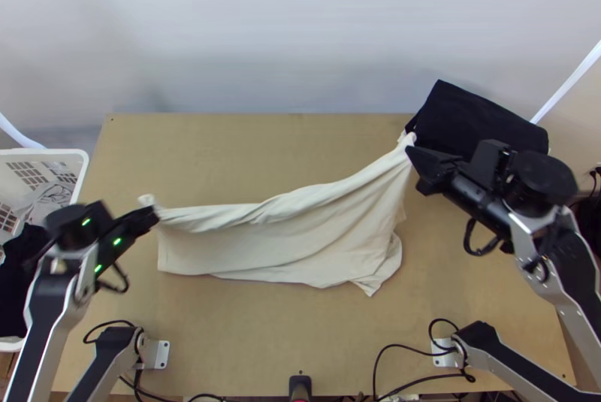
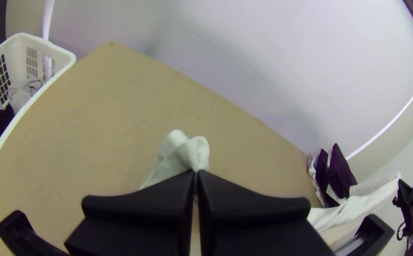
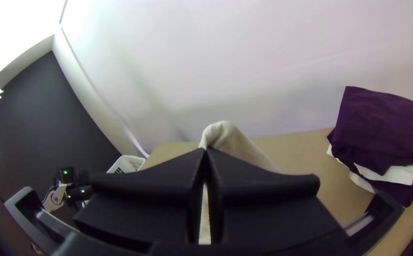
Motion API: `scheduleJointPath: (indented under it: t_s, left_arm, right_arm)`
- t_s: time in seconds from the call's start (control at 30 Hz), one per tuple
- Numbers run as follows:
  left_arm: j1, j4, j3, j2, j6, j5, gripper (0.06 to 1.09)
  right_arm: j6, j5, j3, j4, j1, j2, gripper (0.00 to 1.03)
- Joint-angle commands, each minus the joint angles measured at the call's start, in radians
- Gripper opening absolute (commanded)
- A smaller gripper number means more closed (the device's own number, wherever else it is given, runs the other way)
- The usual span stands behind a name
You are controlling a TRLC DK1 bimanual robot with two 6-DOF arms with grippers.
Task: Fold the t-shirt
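Observation:
A cream t-shirt stretches between both grippers above the table, its upper edge bunched into folds and its lower part draped toward the near side. At its left end my left gripper is shut on a corner; in the left wrist view a tuft of cloth pokes out past the gripper. My right gripper pinches the other end, higher up the picture, near the dark stack. In the right wrist view a fold of cloth rises beyond the shut gripper.
A stack of dark and white folded cloth lies at the table's far right corner, close to the right gripper. A white basket with clothes stands off the table's left side. Bare wood shows behind the shirt.

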Motion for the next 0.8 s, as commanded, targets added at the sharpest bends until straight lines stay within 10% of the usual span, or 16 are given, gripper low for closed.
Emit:
scheduleJointPath:
  t_s: [0.0, 0.5, 0.77]
  left_arm:
    - [-0.021, 0.118, -0.028, 0.158, -0.014, 0.01, 0.09]
    - [0.007, 0.456, 0.193, 0.861, 0.003, 0.012, 0.1]
    - [0.024, 0.414, 0.276, 0.845, 0.003, 0.076, 0.71]
  right_arm:
    - [0.022, 0.001, -0.04, 0.065, -0.033, 0.057, 0.03]
    - [0.084, 0.001, -0.13, 0.331, -0.097, 0.344, 0.03]
    - [0.106, 0.001, -0.121, 0.382, -0.065, 0.409, 0.03]
